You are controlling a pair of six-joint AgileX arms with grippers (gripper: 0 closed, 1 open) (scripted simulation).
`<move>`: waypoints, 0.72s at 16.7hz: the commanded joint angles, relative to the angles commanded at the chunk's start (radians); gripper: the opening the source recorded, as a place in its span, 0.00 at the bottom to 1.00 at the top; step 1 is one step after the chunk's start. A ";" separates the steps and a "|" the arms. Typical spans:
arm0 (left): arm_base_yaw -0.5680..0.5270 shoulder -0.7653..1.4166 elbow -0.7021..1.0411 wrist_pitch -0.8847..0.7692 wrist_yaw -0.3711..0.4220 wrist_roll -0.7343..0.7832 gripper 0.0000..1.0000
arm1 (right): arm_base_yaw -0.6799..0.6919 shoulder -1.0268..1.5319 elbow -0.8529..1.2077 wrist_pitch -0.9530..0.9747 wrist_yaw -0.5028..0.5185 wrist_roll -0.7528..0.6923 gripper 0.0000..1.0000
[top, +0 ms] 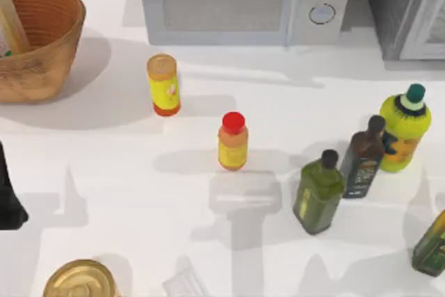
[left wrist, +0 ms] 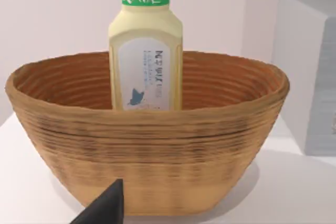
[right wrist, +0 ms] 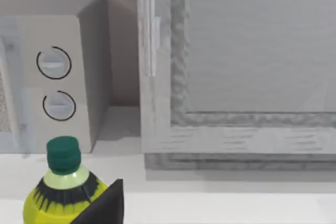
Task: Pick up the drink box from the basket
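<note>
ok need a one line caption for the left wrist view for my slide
Left wrist view: the drink box stands upright inside the basket, a dark gripper fingertip short of the basket's near wall.

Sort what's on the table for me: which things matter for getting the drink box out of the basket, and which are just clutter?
Job:
- drink box, standing upright inside the basket
- basket, at the table's far left

Lying about:
- tan-capped yellow bottle
- red-capped yellow bottle
- three dark oil bottles
- green-capped yellow bottle
- gold-lidded jar
- microwave
</note>
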 joint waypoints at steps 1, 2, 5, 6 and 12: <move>0.000 0.000 0.000 0.000 0.000 0.000 1.00 | 0.000 0.000 0.000 0.000 0.000 0.000 1.00; 0.000 0.000 0.000 0.000 0.000 0.000 1.00 | 0.000 0.000 0.000 0.000 0.000 0.000 1.00; 0.007 0.063 0.028 0.054 0.009 0.000 1.00 | 0.000 0.000 0.000 0.000 0.000 0.000 1.00; 0.012 0.106 0.046 0.089 0.015 0.000 1.00 | 0.000 0.000 0.000 0.000 0.000 0.000 1.00; 0.054 0.574 0.212 0.407 0.067 0.002 1.00 | 0.000 0.000 0.000 0.000 0.000 0.000 1.00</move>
